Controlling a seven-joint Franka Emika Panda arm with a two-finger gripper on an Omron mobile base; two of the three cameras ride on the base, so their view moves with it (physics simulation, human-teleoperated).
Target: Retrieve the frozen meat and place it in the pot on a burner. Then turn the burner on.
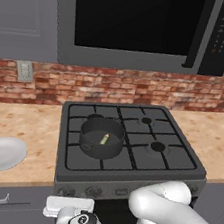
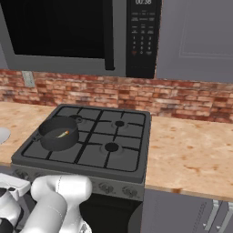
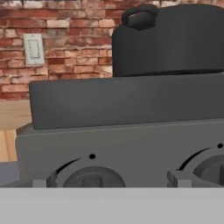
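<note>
I see the pot (image 1: 101, 139) standing on the front-left burner of the stove (image 1: 177, 163), left of centre in the left base view and at centre left in the right base view. The frozen meat (image 1: 104, 138) lies inside the pot, resting tilted on its floor; in the right base view it shows as a small pale sliver in the pot (image 2: 58, 133). In the hand view the pot (image 3: 175, 39) occupies the upper right of the frame, seen from low and close, with one side handle at its top edge, above the dark stove front. Two round control knobs (image 3: 89, 177) sit along the lower edge of that frame, one at lower centre left and one at lower right. The jaws (image 3: 107, 181) stand wide apart and hold nothing; their tips flank the left-hand knob without touching it as far as I can tell. A white plate (image 1: 0, 152) rests on the bench (image 1: 26, 122) at the lower left of the left base view. A brick wall (image 1: 113, 84) with a switch plate (image 1: 25, 70) runs behind, and a microwave (image 1: 146, 23) hangs above.
</note>
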